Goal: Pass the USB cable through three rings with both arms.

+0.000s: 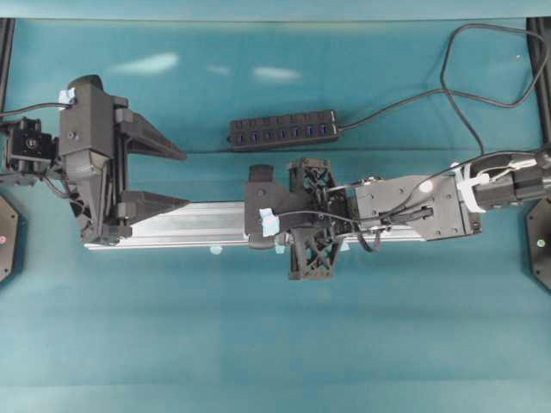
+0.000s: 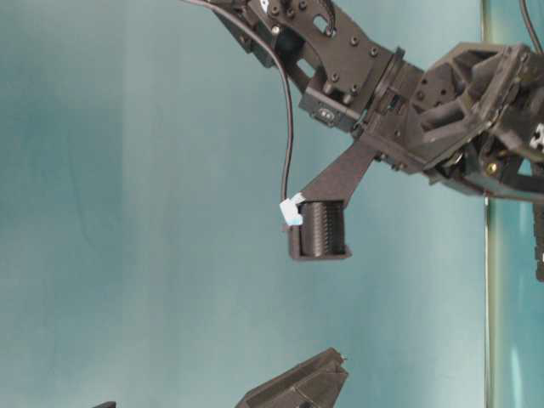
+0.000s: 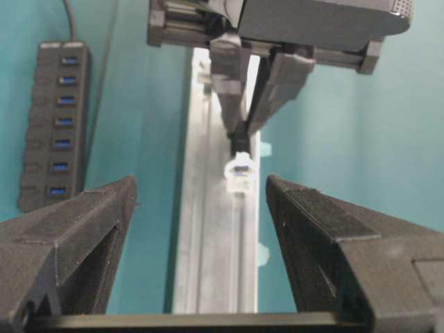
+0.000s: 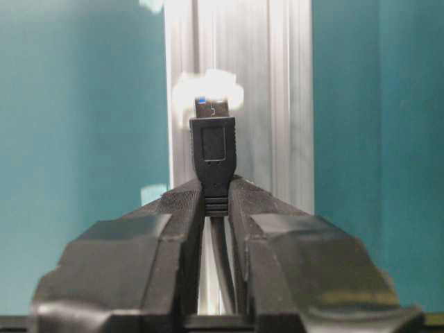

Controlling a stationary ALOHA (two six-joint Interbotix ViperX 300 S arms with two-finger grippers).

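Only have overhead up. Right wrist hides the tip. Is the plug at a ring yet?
Observer: Right wrist view shows the USB plug pinched in the right gripper, its metal tip right at a whitish ring on the rail. Whether it has entered I cannot tell.
Operator: Lined up?
Observer: Left wrist view looks centred: the plug tip sits at the ring's far side.
Operator: Left gripper ready?
Observer: Left gripper is open, one finger on each side of the rail, short of the ring, holding nothing.
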